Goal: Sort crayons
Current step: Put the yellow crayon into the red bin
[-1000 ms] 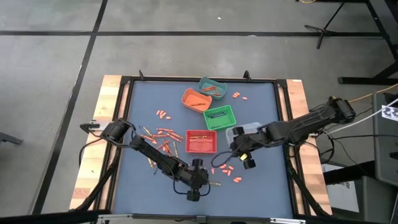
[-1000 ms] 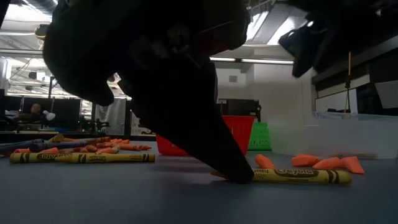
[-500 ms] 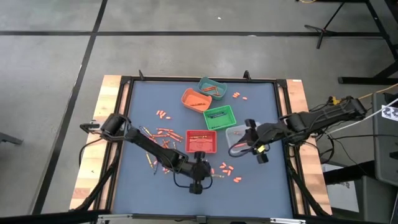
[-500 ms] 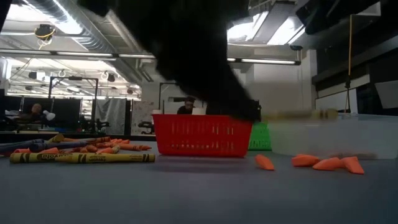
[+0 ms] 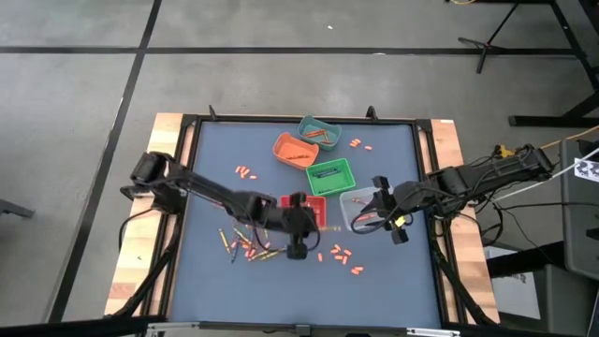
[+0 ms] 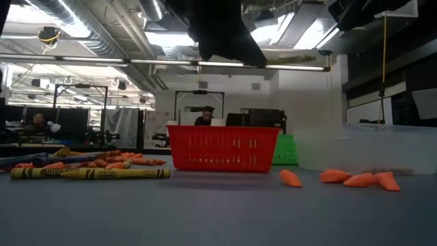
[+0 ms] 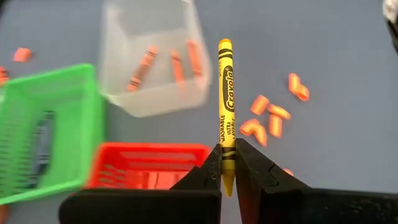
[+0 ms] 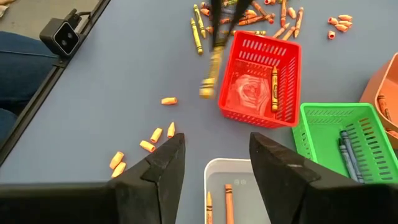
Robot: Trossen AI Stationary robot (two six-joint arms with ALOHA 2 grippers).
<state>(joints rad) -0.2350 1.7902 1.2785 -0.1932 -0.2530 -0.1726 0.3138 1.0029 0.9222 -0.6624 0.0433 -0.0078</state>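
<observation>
My left gripper is shut on a yellow crayon and hangs above the near side of the red bin. In the high view it sits mid-table; in the low view it is a dark shape at the top. My right gripper stands open and holds nothing, above the clear bin. More crayons lie flat on the table left of the red bin, and orange stubs lie near the front. My left gripper pinches the yellow crayon's pointed end between its two fingertips. The crayon lies along the fingers and sticks out ahead of them, flat end foremost. It is lifted clear of the table, slanting down toward the clear bin.
A green bin, an orange bin and a teal bin stand behind the red one. Small stub groups lie at the far right and at the left. A raised frame edges the table.
My left gripper has risen from the table near the front edge and gone toward the far edge, up to the red bin, staying shut. The yellow crayon, which lay flat, is now lifted clear. My right gripper has drawn back toward the right edge and up, staying open.
</observation>
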